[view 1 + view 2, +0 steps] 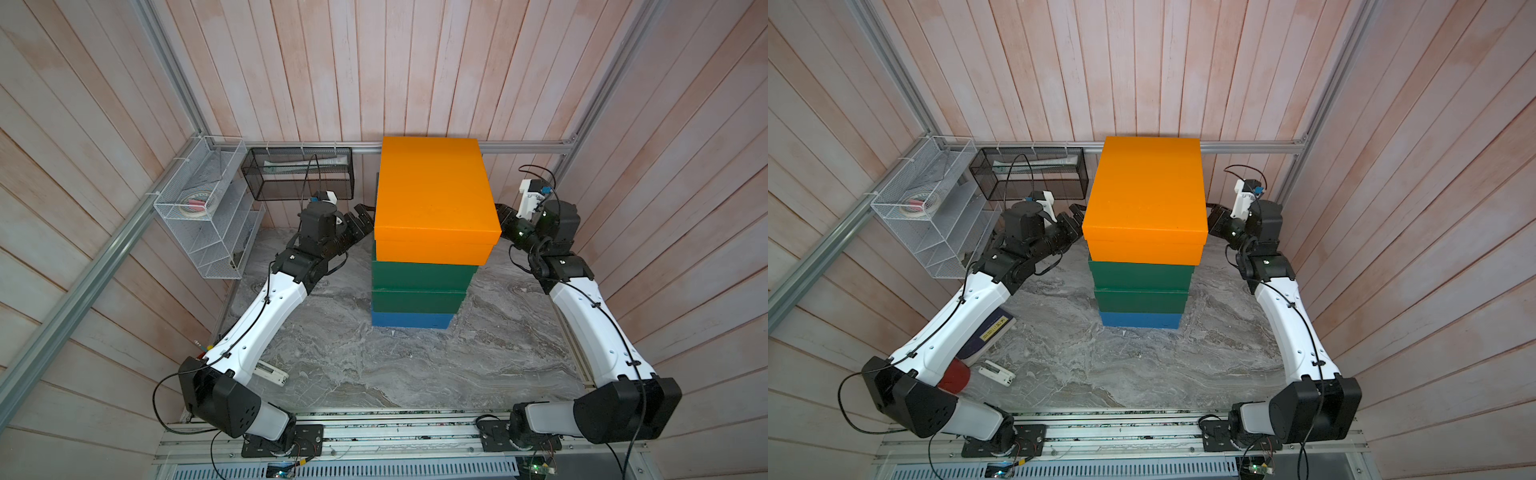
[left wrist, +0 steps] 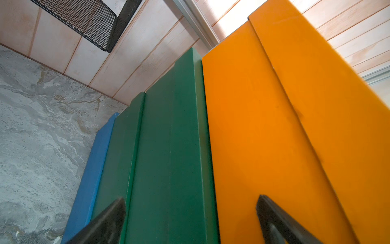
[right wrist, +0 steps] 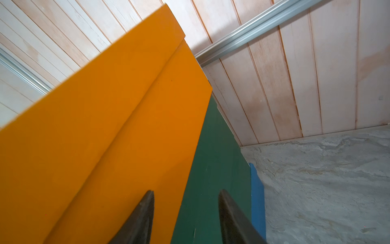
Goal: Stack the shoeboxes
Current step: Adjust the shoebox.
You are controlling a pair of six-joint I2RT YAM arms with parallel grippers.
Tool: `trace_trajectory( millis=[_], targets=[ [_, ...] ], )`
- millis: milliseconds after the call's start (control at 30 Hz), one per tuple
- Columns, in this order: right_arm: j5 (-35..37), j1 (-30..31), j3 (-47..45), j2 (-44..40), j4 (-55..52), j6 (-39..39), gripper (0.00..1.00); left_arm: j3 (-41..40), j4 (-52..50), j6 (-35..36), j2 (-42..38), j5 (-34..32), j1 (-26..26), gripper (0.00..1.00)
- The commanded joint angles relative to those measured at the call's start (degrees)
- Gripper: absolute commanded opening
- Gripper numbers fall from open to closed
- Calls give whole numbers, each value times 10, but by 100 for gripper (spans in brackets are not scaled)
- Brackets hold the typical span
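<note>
The shoeboxes stand in one pile at the back middle of the table in both top views. The orange one (image 1: 432,195) (image 1: 1146,195) is on top, slightly askew. Two dark green ones (image 1: 424,276) (image 1: 417,301) lie under it, and the blue one (image 1: 411,320) is at the bottom. My left gripper (image 1: 363,216) (image 2: 191,198) is at the pile's left side, jaws wide open, facing the upper green box (image 2: 168,147) and the orange box (image 2: 253,137). My right gripper (image 1: 503,216) (image 3: 186,191) is at the right side, jaws partly open and empty, facing the seam between the orange box (image 3: 105,137) and the green box (image 3: 215,169).
A white wire rack (image 1: 203,216) and a black mesh basket (image 1: 297,172) hang on the back left walls. A navy book with a yellow label (image 1: 992,332), a small white device (image 1: 996,372) and a red object (image 1: 955,376) lie under the left arm. Walls close in on both sides.
</note>
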Motion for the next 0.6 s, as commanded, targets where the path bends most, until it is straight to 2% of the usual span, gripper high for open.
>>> trace_trajectory(
  millis=[0,267,567],
  targets=[
    [-26,10,35,19,29,4,51,19,-6,8,16,0,-4,100],
    [-35,22,58,55,32,6,51,36,-15,23,22,-15,-3,100],
    [-15,36,40,31,30,6,51,59,-29,32,44,-20,5,100]
  ],
)
